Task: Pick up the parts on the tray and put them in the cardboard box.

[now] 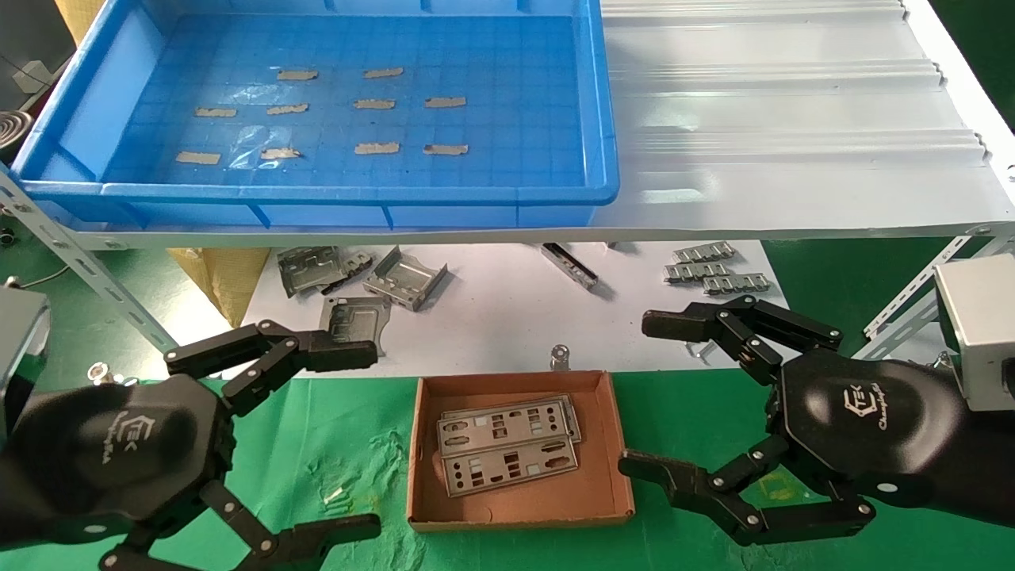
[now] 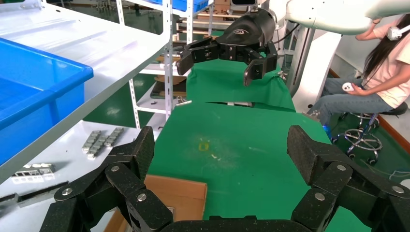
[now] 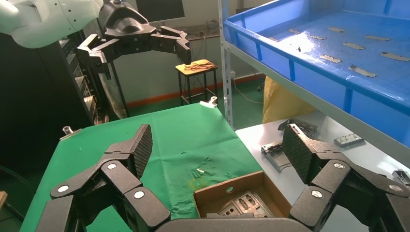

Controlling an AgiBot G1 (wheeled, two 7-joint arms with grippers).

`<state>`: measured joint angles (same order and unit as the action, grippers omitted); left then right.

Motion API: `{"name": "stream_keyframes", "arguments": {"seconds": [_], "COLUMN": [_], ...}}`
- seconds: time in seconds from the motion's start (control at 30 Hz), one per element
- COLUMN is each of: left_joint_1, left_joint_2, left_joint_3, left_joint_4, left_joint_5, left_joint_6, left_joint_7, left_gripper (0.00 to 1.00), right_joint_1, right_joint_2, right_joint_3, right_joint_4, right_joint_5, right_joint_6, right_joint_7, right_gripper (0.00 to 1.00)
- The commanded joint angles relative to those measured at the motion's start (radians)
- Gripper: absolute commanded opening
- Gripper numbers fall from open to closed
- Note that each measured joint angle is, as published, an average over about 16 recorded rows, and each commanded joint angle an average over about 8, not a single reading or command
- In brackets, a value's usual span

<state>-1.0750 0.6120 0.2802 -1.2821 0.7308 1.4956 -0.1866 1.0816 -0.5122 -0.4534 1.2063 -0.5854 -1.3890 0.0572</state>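
Observation:
The blue tray (image 1: 603, 119) sits on the upper shelf and holds only tan tape scraps; it also shows in the right wrist view (image 3: 309, 63). The cardboard box (image 1: 519, 511) lies on the green cloth and holds at least three flat silver-grey plates (image 1: 507, 464) stacked askew. The box also shows in the right wrist view (image 3: 232, 186) with the plates (image 3: 246, 203) inside. My left gripper (image 1: 357, 436) is open and empty to the left of the box. My right gripper (image 1: 646, 392) is open and empty to the right of it.
Bent grey brackets (image 1: 404, 279) and ribbed metal strips (image 1: 714, 271) lie on the white sheet behind the box. A metal clip (image 1: 561, 357) stands at the cloth's far edge. Angled shelf struts (image 1: 87, 270) flank both sides. A person (image 2: 382, 72) sits beyond the table.

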Motion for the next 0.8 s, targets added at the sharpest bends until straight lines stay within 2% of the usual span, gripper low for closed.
{"name": "stream_keyframes", "arguments": {"seconds": [0.03,0.8], "left_joint_1": [0.0,0.0], "left_joint_2": [0.0,0.0], "left_joint_3": [0.0,0.0], "left_joint_4": [0.0,0.0], "left_joint_5": [0.0,0.0], "left_joint_6": [0.0,0.0], "left_joint_7": [0.0,0.0], "left_gripper": [1.0,1.0], "right_joint_1": [0.0,0.0], "right_joint_2": [0.0,0.0], "right_joint_3": [0.0,0.0], "right_joint_4": [0.0,0.0], "right_joint_5": [0.0,0.0], "right_joint_6": [0.0,0.0], "right_joint_7": [0.0,0.0], "right_gripper": [1.0,1.0]}}
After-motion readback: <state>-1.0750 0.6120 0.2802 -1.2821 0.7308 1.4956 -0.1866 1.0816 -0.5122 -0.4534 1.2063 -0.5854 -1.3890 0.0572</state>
